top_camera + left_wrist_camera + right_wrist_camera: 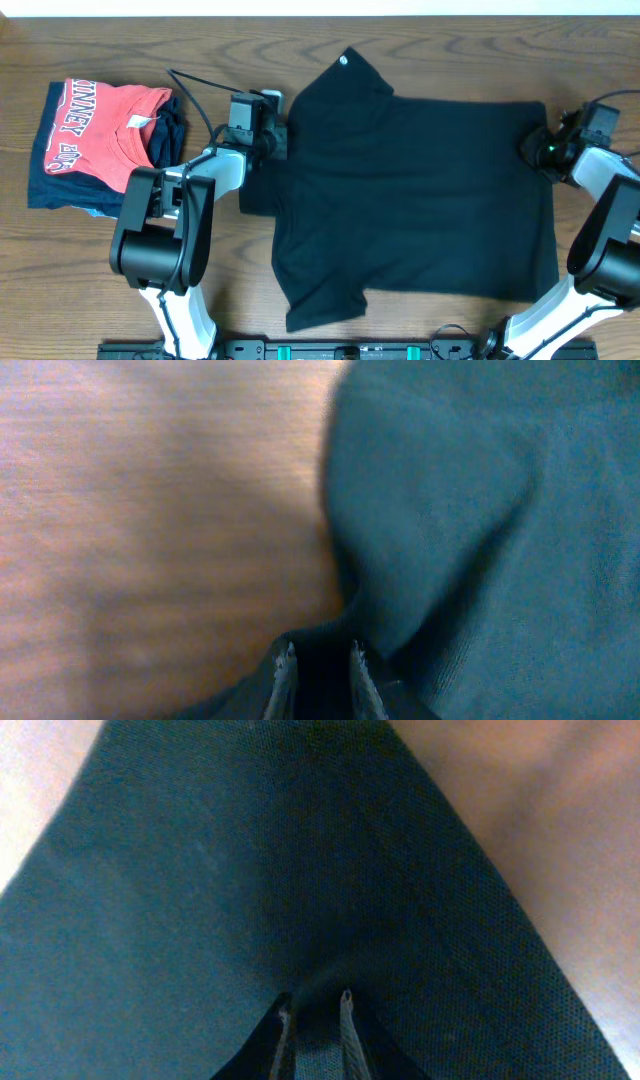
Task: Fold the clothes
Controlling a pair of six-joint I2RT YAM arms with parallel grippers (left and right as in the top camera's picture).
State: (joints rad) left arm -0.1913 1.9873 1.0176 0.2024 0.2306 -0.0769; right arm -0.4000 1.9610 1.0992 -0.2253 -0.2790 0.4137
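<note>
The black T-shirt (410, 200) lies spread flat across the middle of the wooden table, with a small white mark near its upper tip. My left gripper (278, 138) is at the shirt's left edge, part open, with its fingertips on the black fabric (320, 660). My right gripper (535, 145) is at the shirt's upper right corner, part open, with its fingertips on the black fabric (315, 1010). In both wrist views the cloth (480, 510) (250, 870) fills most of the picture and rises up into the fingertips.
A stack of folded clothes, a red T-shirt with white lettering (100, 125) on navy-blue garments (55, 190), sits at the left of the table. Black cables (195, 85) run behind my left arm. The table's far edge lies just above the shirt.
</note>
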